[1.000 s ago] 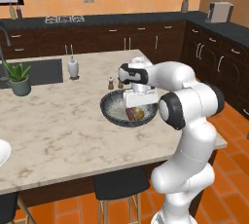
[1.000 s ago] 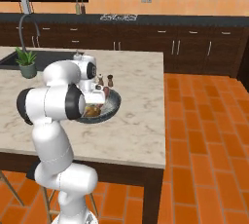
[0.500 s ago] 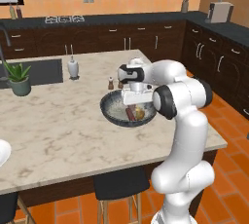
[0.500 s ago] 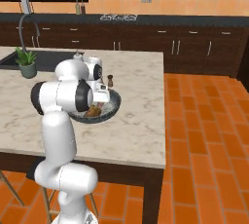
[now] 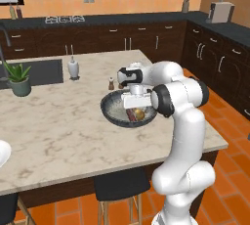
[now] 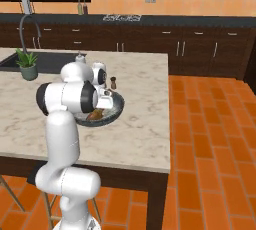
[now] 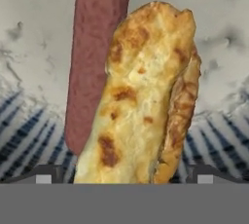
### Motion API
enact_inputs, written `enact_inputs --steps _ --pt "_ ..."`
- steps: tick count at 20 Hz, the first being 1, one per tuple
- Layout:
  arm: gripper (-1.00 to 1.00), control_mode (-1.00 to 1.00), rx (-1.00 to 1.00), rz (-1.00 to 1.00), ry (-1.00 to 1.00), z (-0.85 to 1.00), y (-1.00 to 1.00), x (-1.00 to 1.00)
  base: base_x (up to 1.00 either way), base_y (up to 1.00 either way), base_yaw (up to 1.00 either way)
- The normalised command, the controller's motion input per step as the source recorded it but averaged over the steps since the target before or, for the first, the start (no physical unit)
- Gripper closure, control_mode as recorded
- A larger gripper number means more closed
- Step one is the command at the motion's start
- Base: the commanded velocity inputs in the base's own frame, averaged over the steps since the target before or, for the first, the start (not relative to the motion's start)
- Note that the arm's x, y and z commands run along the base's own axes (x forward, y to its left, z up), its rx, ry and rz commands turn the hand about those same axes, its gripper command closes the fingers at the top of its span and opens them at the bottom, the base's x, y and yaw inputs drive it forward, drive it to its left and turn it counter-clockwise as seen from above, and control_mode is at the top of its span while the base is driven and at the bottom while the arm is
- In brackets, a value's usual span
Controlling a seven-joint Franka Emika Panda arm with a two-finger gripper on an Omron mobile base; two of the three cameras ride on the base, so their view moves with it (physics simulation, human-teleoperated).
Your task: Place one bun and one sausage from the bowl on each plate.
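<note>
1. The hand view shows a browned bun [image 7: 141, 101] lying against a dark red sausage [image 7: 95, 57]; the fingertips [image 7: 44, 175] stand wide apart on either side of the bun, touching nothing.
2. From the base views, the gripper [image 5: 134, 102] hangs inside the bowl [image 5: 113, 109] on the counter [image 5: 63, 126].
3. A potted plant [image 5: 19, 78] and a soap bottle [image 5: 73, 67] stand well apart from the bowl; pepper shakers [image 6: 113, 82] are just behind it.
</note>
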Motion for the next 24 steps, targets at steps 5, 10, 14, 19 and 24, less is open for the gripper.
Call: enact_inputs --steps 5,10,14,19,24 --pt "-1.0 -1.0 0.0 0.0 0.01 -0.03 0.0 -0.17 0.0 0.0 0.0" --pt "-1.0 -1.0 0.0 0.0 0.0 0.19 0.0 -0.02 0.0 0.0 0.0" --pt "-1.0 -1.0 0.0 0.0 0.0 -0.07 0.0 0.0 0.0 0.0 0.0" --pt "1.0 -1.0 0.0 0.0 0.0 -0.08 0.0 -0.01 0.0 0.0 0.0" --pt "1.0 -1.0 0.0 0.0 0.01 0.0 0.0 0.0 0.0 0.0 0.0"
